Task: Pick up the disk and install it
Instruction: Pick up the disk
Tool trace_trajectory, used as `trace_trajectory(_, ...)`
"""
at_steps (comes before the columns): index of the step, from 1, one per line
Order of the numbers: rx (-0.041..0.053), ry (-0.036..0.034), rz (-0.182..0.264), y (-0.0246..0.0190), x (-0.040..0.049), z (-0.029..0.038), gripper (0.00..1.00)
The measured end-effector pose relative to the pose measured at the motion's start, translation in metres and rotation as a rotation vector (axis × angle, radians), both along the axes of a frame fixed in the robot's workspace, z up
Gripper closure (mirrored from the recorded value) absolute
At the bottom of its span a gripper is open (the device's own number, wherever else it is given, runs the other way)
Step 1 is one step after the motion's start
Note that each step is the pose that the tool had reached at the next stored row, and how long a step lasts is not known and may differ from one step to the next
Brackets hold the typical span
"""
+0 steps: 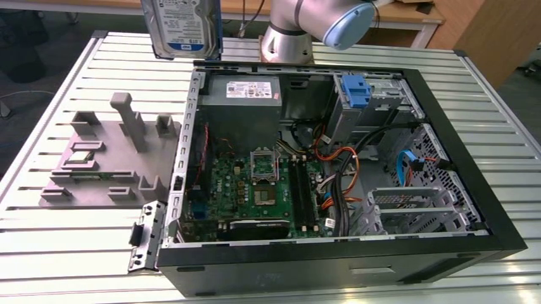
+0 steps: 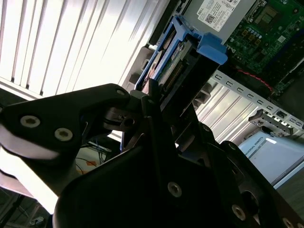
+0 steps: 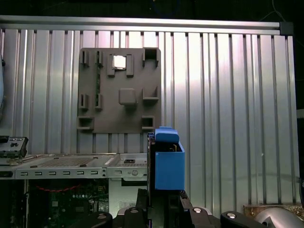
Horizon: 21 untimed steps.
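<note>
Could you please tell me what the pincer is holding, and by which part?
The disk; the pincer clamps its flat faces at the end opposite the blue tab.

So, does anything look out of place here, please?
Nothing looks damaged or spilled. The silver metal disk with blue rails sits upright in the black gripper, above the ribbed table, outside the open black computer case.

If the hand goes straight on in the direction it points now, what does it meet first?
The hand grips the disk, which leads. It would probably meet the ribbed metal table first, close beside the open computer case; depth is unclear, so the case's wall is possible.
</note>
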<state>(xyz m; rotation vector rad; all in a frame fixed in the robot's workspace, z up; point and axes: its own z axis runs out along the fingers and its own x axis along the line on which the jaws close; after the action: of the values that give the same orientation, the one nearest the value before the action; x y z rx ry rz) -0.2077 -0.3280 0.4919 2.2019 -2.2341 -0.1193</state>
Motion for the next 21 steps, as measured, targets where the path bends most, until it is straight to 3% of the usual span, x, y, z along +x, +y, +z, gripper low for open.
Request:
trace_trajectory(4, 0.0, 0.0, 0.0, -0.0004, 0.0005, 0.0, 0.65)
trace_trajectory(7, 0.0, 0.0, 0.0, -0.0033, 0.0013, 0.0, 0.65)
trace_trajectory(21, 0.0, 0.0, -0.001, -0.033, 0.0084, -0.0001, 0.65)
